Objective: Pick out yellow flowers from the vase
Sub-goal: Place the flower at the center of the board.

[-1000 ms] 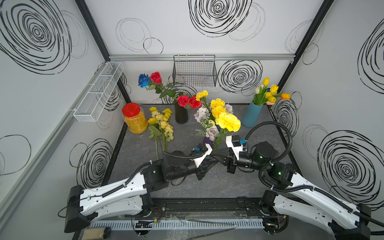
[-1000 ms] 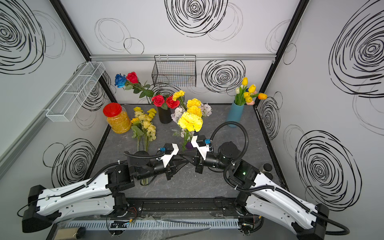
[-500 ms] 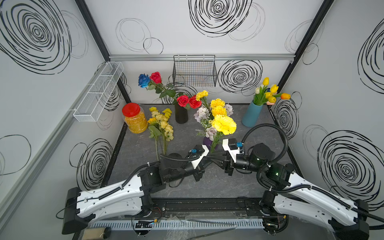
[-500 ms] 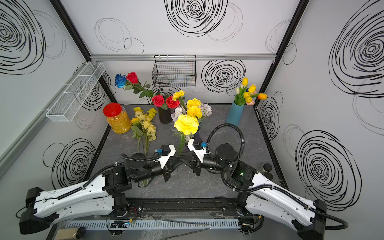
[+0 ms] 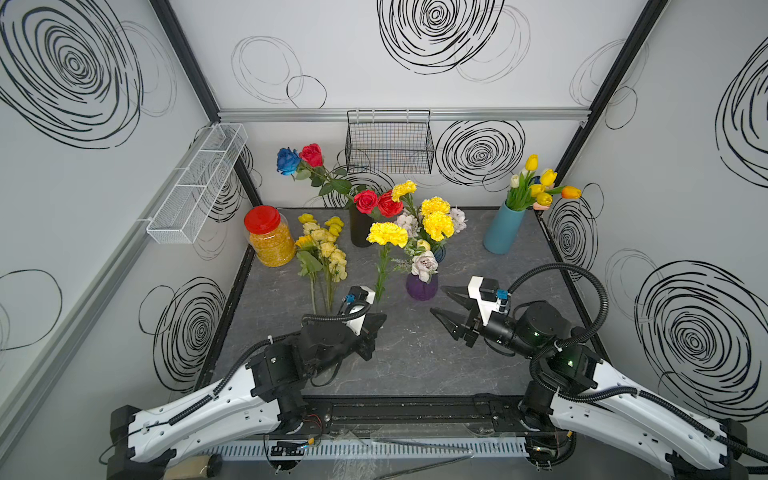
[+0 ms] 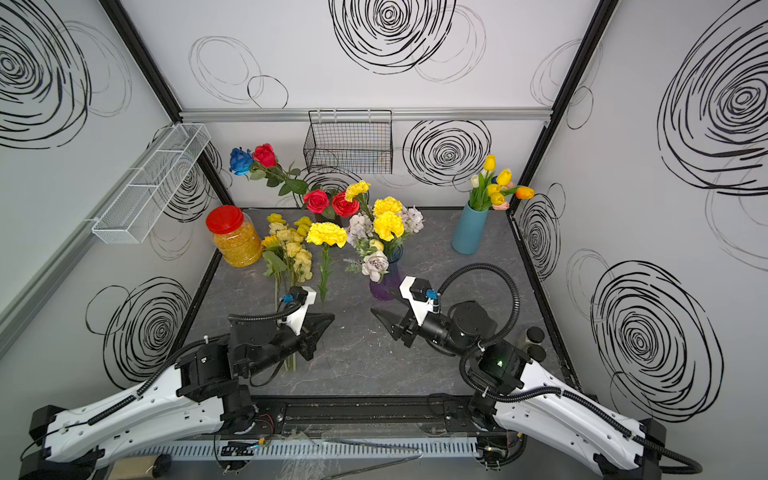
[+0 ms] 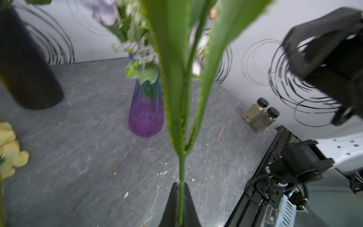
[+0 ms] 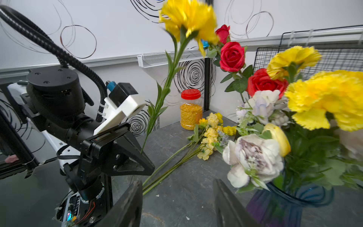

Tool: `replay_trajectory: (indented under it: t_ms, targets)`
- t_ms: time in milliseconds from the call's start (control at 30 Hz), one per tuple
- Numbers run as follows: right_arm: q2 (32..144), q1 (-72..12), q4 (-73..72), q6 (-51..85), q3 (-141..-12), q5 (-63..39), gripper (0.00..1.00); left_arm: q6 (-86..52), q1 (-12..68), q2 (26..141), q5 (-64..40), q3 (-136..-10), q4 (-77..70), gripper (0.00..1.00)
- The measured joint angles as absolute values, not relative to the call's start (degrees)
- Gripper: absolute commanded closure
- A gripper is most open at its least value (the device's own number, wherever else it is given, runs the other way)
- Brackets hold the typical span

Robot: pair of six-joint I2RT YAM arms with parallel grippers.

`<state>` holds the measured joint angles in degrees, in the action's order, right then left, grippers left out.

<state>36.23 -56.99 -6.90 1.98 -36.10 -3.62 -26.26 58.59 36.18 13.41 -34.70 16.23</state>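
Drawn back from the stem, my right gripper now stands with jaws apart, empty. My left gripper is clamped on the yellow carnation, held upright between the purple vase and the yellow flowers lying on the table.

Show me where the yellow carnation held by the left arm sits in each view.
In a top view: the yellow carnation stands upright beside the purple vase.
In a top view: likewise beside the vase, bloom, stem in the left fingers.
Left wrist: only its stem and leaves, in front of the vase; bloom not in it.
Right wrist: bloom against the white wall, above the left fingers.
Shared landmark: the purple vase.
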Motion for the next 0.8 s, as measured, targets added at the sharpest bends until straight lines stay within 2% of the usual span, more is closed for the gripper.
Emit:
replay_trajectory:
  t_ms: [167, 367, 533, 800]
  targets:
    - [35.51, -56.77, -7.31, 1.63, -35.11, 1.08, 0.4, -35.48, 51.96, 31.79, 11.62, -27.18, 19.94, 1.0]
    - [35.83, -56.36, -7.75, 1.67, -34.44, 2.9, 0.4, -41.15, 39.55, 33.91, 1.87, -21.61, 19.38, 1.0]
    - [35.77, -56.12, -7.75, 1.8, -34.26, 3.31, 0.41, -41.65, 29.85, 43.11, -6.98, -21.39, 15.07, 1.0]
    - [31.64, -56.07, -7.66, 2.44, -31.92, 4.86, 0.39, -39.83, 26.33, 61.84, -14.66, -25.56, 10.98, 1.0]
